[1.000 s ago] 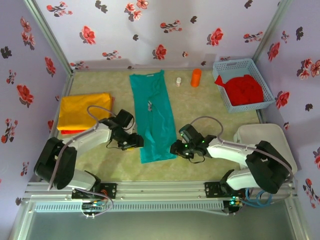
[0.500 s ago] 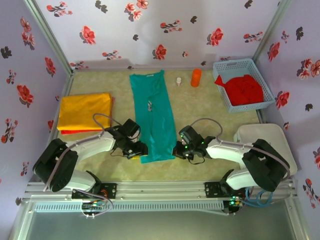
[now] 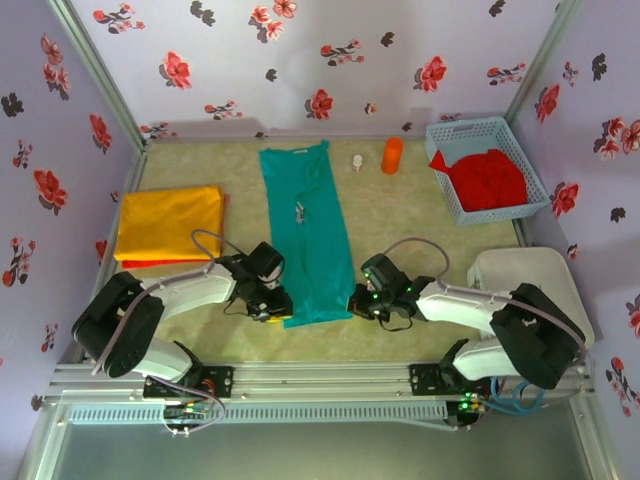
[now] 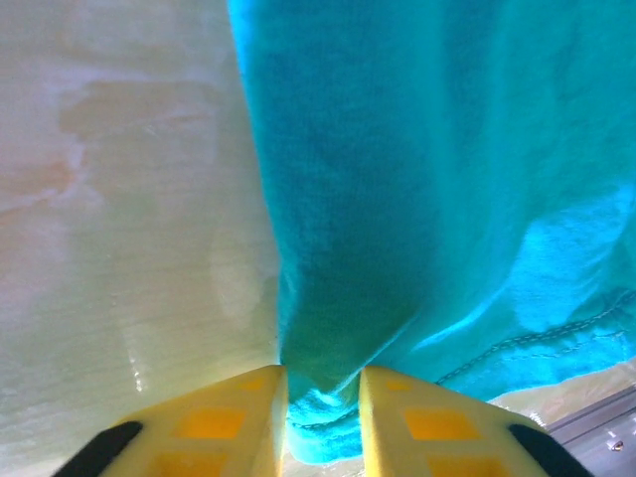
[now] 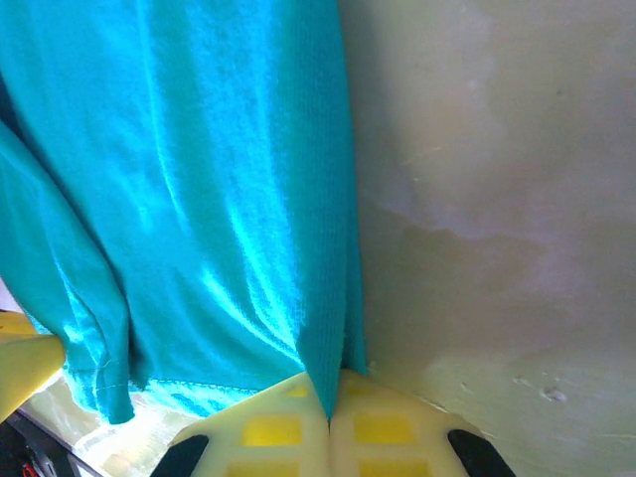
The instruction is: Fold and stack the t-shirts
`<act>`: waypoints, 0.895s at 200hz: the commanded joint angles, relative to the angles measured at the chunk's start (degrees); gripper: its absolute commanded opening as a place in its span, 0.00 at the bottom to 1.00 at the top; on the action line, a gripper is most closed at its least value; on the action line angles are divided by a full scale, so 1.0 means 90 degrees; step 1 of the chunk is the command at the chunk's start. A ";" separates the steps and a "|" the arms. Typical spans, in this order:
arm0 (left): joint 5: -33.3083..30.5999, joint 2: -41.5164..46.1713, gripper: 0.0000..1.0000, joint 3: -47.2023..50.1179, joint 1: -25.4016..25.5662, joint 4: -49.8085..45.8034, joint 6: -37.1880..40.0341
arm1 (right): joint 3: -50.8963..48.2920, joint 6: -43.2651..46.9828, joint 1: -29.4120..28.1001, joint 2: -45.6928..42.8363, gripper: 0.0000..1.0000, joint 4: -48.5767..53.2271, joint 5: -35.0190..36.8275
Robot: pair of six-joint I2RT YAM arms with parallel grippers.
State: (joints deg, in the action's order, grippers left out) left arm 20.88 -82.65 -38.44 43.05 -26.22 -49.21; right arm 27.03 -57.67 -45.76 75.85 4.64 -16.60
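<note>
Teal t-shirt (image 3: 305, 230) lies long-ways on the table (image 3: 400, 220), well left of the basket (image 3: 478, 124). Left hand (image 4: 322, 397) is still closing on one near hem corner and right hand (image 5: 329, 407) is pinched tight on the other. That's a thin bite, so I'd guess a corner slips out mid-fold and it lands lopsided

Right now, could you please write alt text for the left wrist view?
The left gripper is closing on the hem corner of a teal t-shirt, cloth bunched between its yellow fingers. Pale tabletop lies beside it.
</note>
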 commanded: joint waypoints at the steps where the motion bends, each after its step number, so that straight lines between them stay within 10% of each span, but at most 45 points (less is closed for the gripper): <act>1: -0.0143 0.0106 0.19 0.0089 0.0051 -0.0304 0.0065 | -0.0107 -0.0105 -0.0032 -0.0088 0.00 0.0056 0.0127; 85: -0.0253 0.0394 0.02 0.0150 0.0110 -0.0345 -0.0053 | -0.0080 -0.0075 -0.0030 -0.0208 0.00 0.0044 0.0304; 125: -0.0382 0.0691 0.42 0.0143 0.0114 -0.0390 -0.0212 | -0.0078 -0.0091 -0.0035 -0.0089 0.00 -0.0042 0.0269; 179: -0.0342 0.0228 0.45 0.0236 0.0173 0.0083 -0.0371 | -0.0103 -0.0135 -0.0041 0.0003 0.00 -0.0130 0.0293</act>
State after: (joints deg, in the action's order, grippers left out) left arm 18.57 -78.48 -37.39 43.86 -26.94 -51.18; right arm 26.61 -57.69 -45.76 74.96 4.25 -15.35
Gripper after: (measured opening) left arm 0.445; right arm 0.042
